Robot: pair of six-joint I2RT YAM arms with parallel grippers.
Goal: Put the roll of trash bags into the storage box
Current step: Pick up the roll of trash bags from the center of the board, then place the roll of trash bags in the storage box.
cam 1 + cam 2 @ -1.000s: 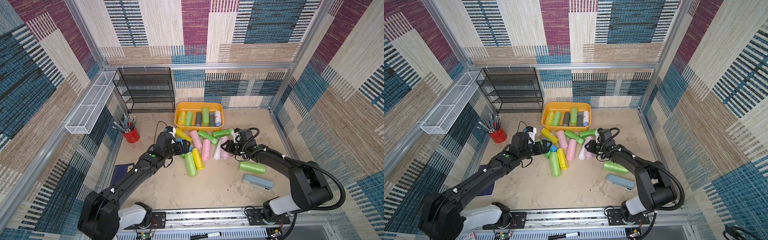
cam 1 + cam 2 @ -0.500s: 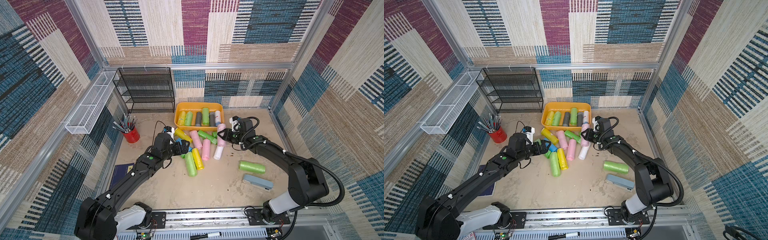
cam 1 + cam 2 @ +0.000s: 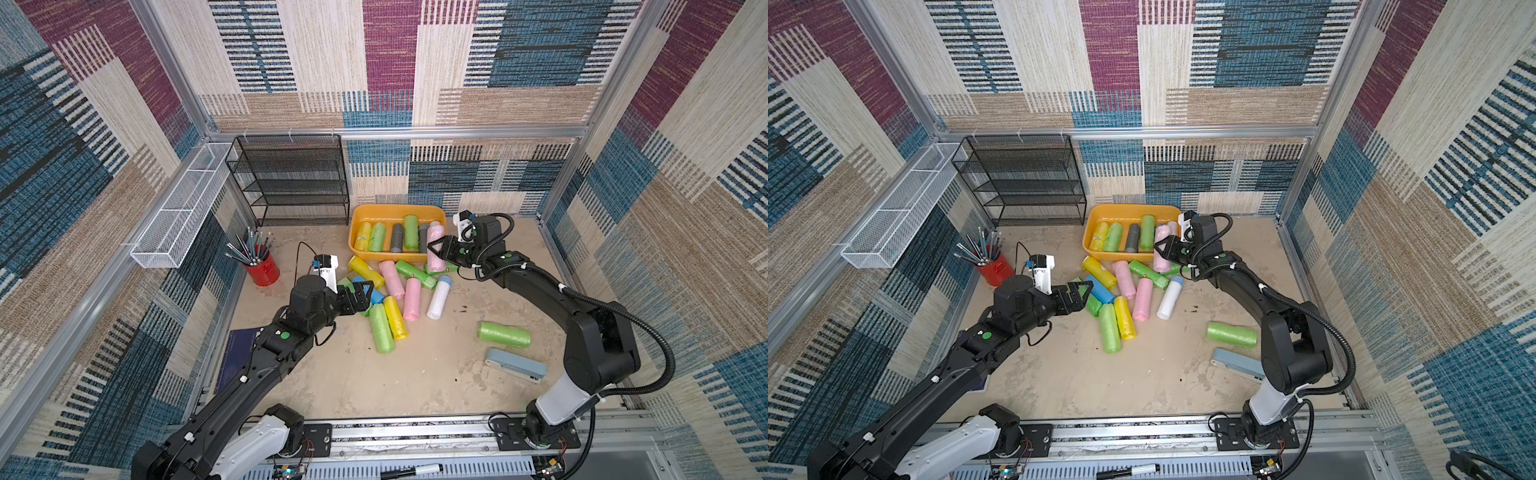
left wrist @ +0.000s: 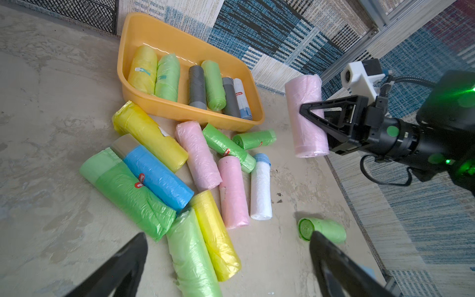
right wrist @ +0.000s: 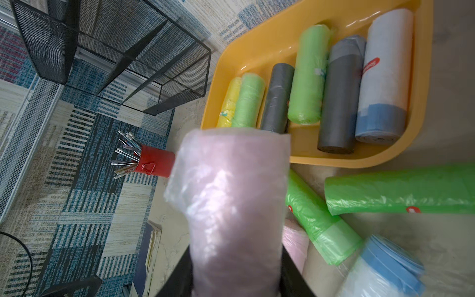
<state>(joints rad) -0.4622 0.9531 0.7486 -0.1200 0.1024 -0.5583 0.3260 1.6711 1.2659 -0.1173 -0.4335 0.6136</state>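
right gripper (image 3: pixel 435 250) grips a pink roll of trash bags (image 4: pixel 308 144) around its middle, lifted clear of the table (image 3: pixel 374 395), at the near right corner of the storage box (image 3: pixel 395 211). the roll points the same way as the six rolls (image 4: pixel 213 84) lying in the box, but its near end appears to overhang the near rim and the loose green rolls (image 5: pixel 398 190) below. the step in hand looks like the drop. it likely goes best if the arm carries the roll a little farther in until both ends sit inside the rim, lowers it close to the white-and-blue roll (image 5: pixel 385 77) at the box's right end, and only then parts its jaws, so nothing bounces out. left gripper (image 3: pixel 365 293), jaws wide and empty, hovers over the loose pile (image 3: pixel 395 307) by its blue roll (image 4: pixel 156 174), apart from the box.
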